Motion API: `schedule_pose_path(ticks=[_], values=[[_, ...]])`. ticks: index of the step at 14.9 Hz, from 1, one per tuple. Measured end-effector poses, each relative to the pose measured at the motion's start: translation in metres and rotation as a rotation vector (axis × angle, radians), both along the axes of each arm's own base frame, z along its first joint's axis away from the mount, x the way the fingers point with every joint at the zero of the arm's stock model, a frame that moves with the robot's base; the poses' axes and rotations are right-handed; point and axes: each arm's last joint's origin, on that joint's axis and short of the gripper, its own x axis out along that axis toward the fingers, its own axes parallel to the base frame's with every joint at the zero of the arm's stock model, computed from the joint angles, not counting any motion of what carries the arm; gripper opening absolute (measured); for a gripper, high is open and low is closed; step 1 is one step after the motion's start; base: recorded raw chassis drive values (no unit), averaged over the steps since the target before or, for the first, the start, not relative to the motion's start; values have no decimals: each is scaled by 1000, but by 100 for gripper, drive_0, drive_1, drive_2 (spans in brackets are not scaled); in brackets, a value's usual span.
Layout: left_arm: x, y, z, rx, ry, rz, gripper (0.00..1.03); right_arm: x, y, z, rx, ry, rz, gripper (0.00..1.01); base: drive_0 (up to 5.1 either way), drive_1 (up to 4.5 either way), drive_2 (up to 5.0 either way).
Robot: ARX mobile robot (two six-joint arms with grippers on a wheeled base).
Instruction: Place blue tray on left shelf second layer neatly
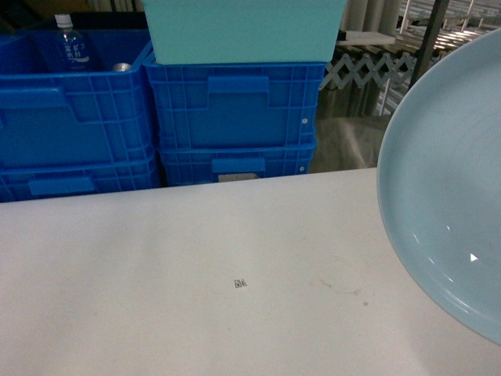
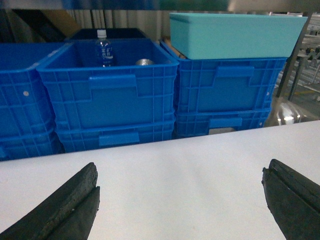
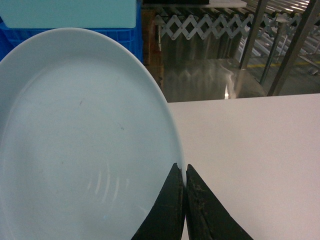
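The blue tray, a pale sky-blue oval dish, is held up above the white table at the right edge of the head view, tilted toward the camera. In the right wrist view the tray fills the left half, and my right gripper is shut on its rim, one finger inside the dish and one outside. My left gripper stands open low over the table with nothing between its fingers. Neither gripper shows in the head view. The left shelf is out of view.
Stacked dark-blue ribbed crates line the far table edge, one holding a water bottle and a can. A turquoise box sits on the right stack. Metal racks and a folding barrier stand beyond the table's right end.
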Motion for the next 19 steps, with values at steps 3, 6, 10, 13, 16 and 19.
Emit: schedule_pose_path(ticks=[3, 6, 10, 13, 16, 19], values=[[0, 0, 0, 0, 3, 3, 98, 0, 0, -1, 0, 4, 2, 2, 267, -587, -267], [0, 0, 0, 0, 3, 2, 98, 0, 0, 0, 1, -2, 3, 2, 321, -509, -301], [0, 0, 0, 0, 3, 1, 98, 0, 0, 0, 1, 0, 4, 2, 331, -493, -301], [0, 0, 0, 0, 0, -1, 98, 0, 0, 0, 1, 0, 4, 2, 341, -394, -394], [0, 0, 0, 0, 0, -1, 98, 0, 0, 0, 1, 1, 4, 2, 328, -512, -268], [0, 0, 0, 0, 3, 0, 98, 0, 0, 0, 0, 2, 1, 2, -156, -156, -156]])
